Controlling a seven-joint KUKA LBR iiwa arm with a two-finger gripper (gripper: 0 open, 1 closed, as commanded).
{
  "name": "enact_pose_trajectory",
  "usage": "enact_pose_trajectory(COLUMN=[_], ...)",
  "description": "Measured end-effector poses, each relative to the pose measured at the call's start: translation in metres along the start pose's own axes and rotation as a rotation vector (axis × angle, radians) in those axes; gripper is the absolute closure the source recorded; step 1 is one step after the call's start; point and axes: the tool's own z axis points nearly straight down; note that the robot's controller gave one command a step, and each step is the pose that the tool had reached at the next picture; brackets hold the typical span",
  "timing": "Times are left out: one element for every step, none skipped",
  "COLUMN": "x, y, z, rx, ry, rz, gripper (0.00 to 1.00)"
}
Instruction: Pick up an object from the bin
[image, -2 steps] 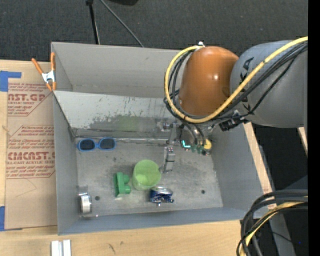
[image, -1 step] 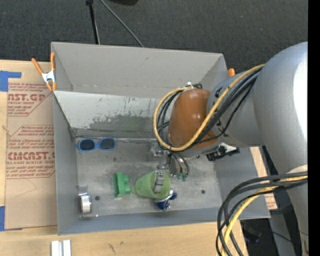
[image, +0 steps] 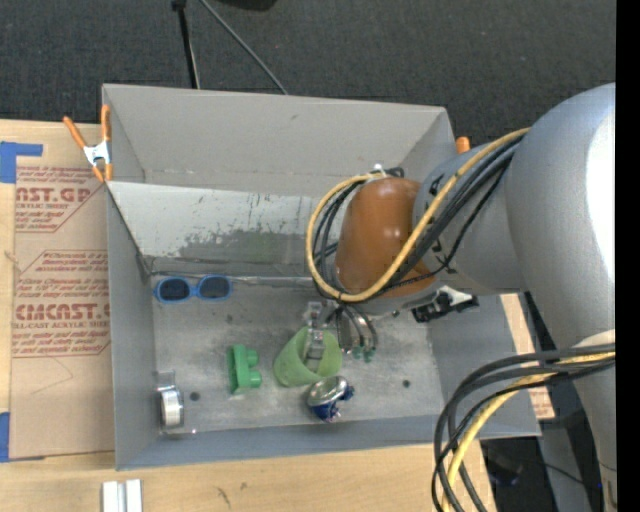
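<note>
Gripper (image: 333, 342) over pale green cup (image: 291, 369), front centre

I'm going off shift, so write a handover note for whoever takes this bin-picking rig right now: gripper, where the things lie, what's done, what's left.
Gripper: low in the bin, right of centre, at the upper edge of a pale green cup-like thing. Whether it has a grip cannot be told.
Things: a blue and silver crumpled thing lies just in front of it and a green block to its left. Blue sunglasses lie by the back wall, and a silver roll in the front-left corner.
Done: the arm has reached into the bin; nothing looks lifted.
Left: secure one thing and raise it out.
</note>
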Motion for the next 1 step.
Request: enact_pose_trajectory(x=[-0.0069], y=[0.0246], z=[-0.1551], rx=[0.001], ry=[-0.009], rz=[-0.062], gripper=[1.00])
